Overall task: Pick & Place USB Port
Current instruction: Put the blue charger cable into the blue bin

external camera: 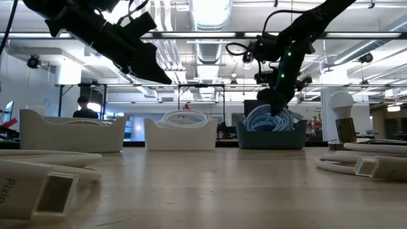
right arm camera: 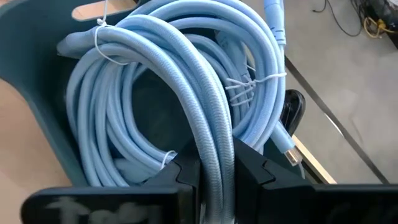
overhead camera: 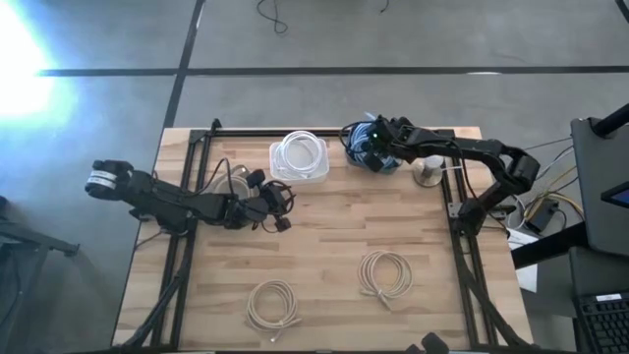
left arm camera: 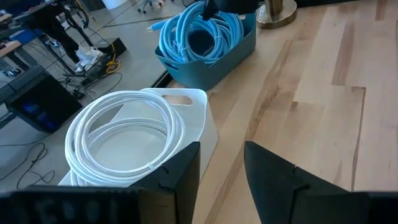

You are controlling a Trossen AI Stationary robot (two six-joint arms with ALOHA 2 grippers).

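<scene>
A coil of light blue cable (right arm camera: 186,81) lies in a teal bin (overhead camera: 381,163) at the table's far edge, also seen in the low view (external camera: 270,137). My right gripper (overhead camera: 367,147) reaches down into that bin and is shut on the cable (right arm camera: 214,177). To the bin's left, a white bin (overhead camera: 300,157) holds a coil of white cable (left arm camera: 124,130). My left gripper (overhead camera: 284,208) hovers above the table just near of the white bin, open and holding nothing (left arm camera: 222,177). My right gripper pinches two side-by-side strands of the blue cable coil (right arm camera: 214,149) between its two fingers. It comes from above, slanting down into the teal bin. The strands run along between the fingers. The other loops of the coil rest inside the bin.
Two beige cable coils lie on the near part of the table (overhead camera: 272,303) (overhead camera: 385,273). A bulb on a round base (overhead camera: 428,175) stands right of the teal bin. In the low view another white bin (external camera: 70,133) stands at the left. White plugs (external camera: 44,184) lie close to the low camera.
</scene>
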